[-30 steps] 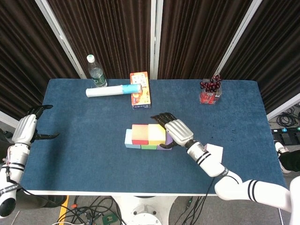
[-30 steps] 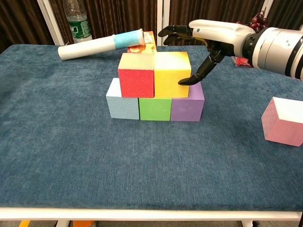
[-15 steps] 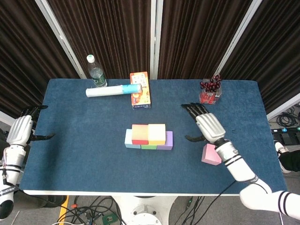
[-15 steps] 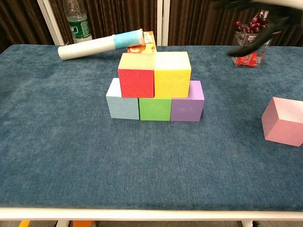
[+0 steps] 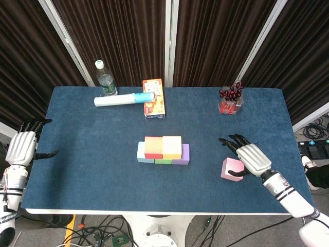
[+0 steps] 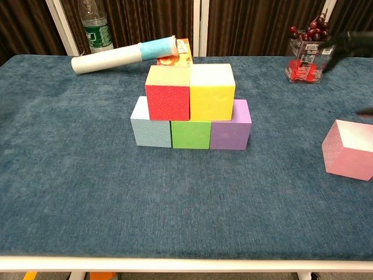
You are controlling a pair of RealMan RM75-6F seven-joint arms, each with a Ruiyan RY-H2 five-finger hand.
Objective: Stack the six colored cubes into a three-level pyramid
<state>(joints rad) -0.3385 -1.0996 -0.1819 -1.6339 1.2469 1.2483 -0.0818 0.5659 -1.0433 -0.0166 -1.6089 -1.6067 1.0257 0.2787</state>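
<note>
**Cube stack: two levels up, pink cube loose**

- Base row, L to R: light blue cube (image 6: 150, 129), green cube (image 6: 190, 134), purple cube (image 6: 231, 132); matte, grainy faces.
- 2nd level: red cube (image 6: 168, 93), yellow cube (image 6: 212, 90), touching.
- Pink cube (image 6: 348, 149): on blue felt table (image 6: 87, 186), right of stack.
- Right hand (image 5: 250, 156): just beside pink cube, fingers spread, empty.
- Left hand (image 5: 23, 145): table's left edge, fingers apart.

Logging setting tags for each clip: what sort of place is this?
Likely a robotics lab test booth: dark curtains enclose a blue-covered table, and loose cables trail on the floor beneath it.
</note>
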